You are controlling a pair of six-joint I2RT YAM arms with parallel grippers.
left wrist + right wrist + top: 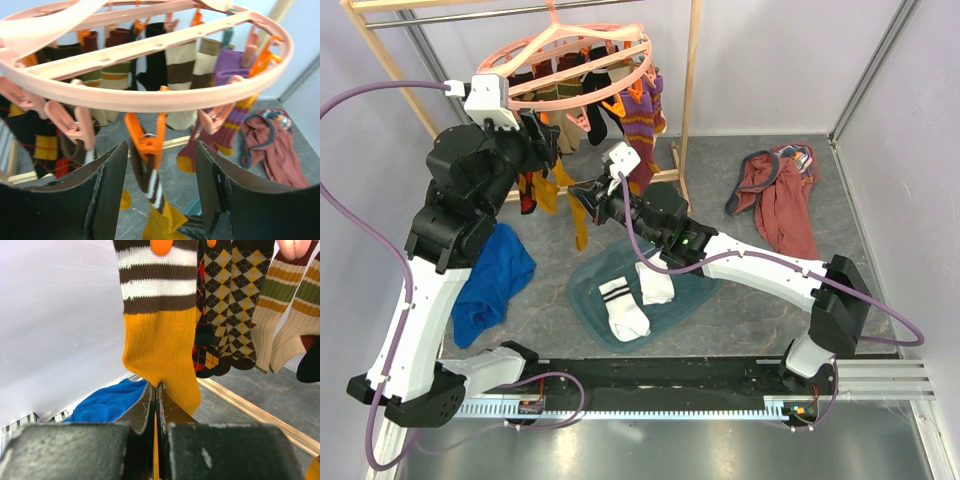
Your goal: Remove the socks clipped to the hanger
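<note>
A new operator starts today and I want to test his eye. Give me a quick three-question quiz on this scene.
1. True or false: the right gripper is shut on the yellow sock.
2. Which hangs between the open fingers of the left gripper? A pink clip, B orange clip, C blue clip.
3. How many white socks lie off the hanger?
Key: 1 true; 2 B; 3 two.

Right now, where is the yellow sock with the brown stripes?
In the right wrist view the yellow sock hangs from an orange clip, just left of the argyle socks, its middle pinched in the shut right tool.
</note>
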